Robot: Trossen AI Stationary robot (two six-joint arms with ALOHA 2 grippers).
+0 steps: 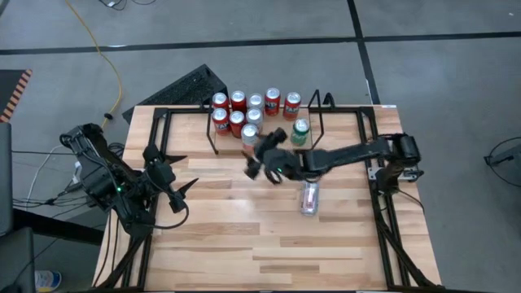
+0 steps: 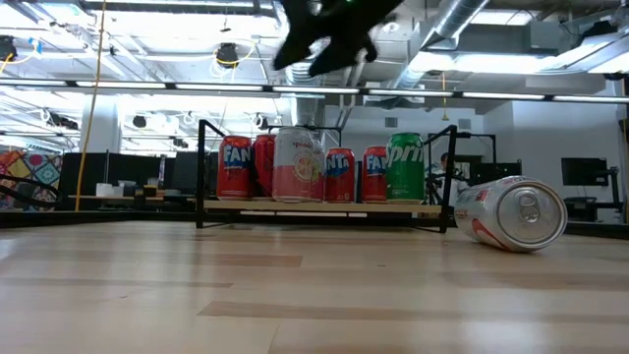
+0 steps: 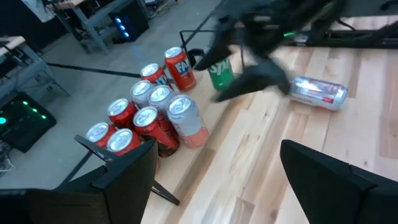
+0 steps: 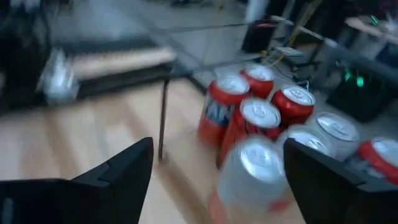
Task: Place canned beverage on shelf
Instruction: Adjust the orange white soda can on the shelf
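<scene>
While the right hand (image 1: 262, 159) hung open and empty above the counter (image 1: 269, 244), just in front of the shelf (image 2: 324, 206), its dark fingers (image 4: 118, 171) stood wide apart with nothing between them. The shelf was a low rack of thin black metal rods with an upright loop at each end, set at the counter's far edge. On it stood a cluster of red cans (image 1: 236, 110), smooth cylinders with silver tops, packed touching in two rows. A paler pink-and-silver can (image 2: 298, 165) stood at the front of that cluster, close below the right hand. A green can (image 1: 300, 131) stood upright at the rack's right end, just beside the loop, a little apart from the red ones.

One more can, a silver can (image 1: 309, 198), lay on its side on the bare counter, off the shelf and nearer the front, its round end facing the low camera. The counter was pale wooden planking with a fine grain, edged by long black rails (image 1: 391, 236).

The left hand (image 1: 183, 189) waited near the counter's left edge, well apart from the cans, its fingers likewise spread and holding nothing. Most of the planking between the shelf and the near edge lay open, with only the toppled can on it.
</scene>
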